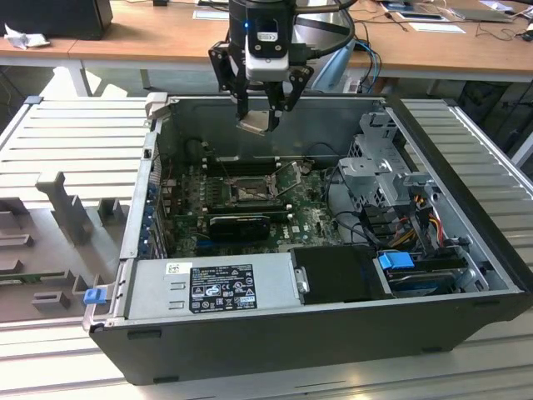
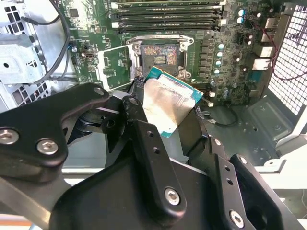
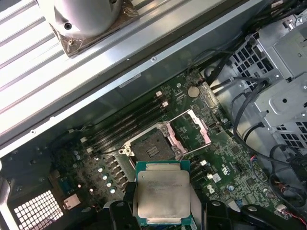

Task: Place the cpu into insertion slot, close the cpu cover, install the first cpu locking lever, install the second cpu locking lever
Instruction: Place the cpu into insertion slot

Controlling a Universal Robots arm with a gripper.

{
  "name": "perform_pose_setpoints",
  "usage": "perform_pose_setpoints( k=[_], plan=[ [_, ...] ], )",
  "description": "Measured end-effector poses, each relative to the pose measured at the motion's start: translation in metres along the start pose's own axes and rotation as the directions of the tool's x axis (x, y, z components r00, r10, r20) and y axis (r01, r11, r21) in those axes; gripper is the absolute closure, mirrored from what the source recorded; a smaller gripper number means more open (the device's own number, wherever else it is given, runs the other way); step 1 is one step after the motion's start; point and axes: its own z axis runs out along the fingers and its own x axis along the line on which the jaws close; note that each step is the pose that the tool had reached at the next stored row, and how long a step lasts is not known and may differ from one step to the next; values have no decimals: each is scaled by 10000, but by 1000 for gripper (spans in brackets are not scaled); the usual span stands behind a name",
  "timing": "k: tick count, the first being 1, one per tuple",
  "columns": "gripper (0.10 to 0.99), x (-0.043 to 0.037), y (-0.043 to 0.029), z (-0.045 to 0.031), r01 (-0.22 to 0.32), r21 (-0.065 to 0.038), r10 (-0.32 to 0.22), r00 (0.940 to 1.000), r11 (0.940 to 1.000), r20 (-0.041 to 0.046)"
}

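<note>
CPU (image 3: 163,194) is pinched in the gripper (image 1: 262,112), black fingers (image 2: 144,143) clamped on two opposite edges, and it hangs in the air near the top of the open computer case (image 1: 333,333), well above the insertion slot (image 3: 152,151). Nothing is seated yet. Progress by my read: step one is in hand and none of the four is finished. The slot is bare, and the cpu cover (image 3: 201,129) is swung up and open beside it. With the cover up the locking levers can't be latched; the levers themselves are too thin to make out. The chip is a flat square with a green substrate rim under a dull silver lid. That lid is matte and patchy, and in the second wrist view the chip sits tilted. The slot is a black square frame around a dull metallic contact field. The cover is a thin stamped silvery frame with a big square window, and board shows through it. Long black memory slots (image 2: 168,14) run just beside the socket on the green motherboard (image 1: 312,221). The fingers are black linkage plates with silver screw heads. The case is dark sheet metal outside and grey inside.
</note>
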Motion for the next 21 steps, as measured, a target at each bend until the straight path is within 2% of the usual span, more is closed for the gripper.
perform_pose_setpoints(
  k=[21],
  plan=[
    [557,0,0,0,-822,-18,822,9966,9966,72]
  ],
)
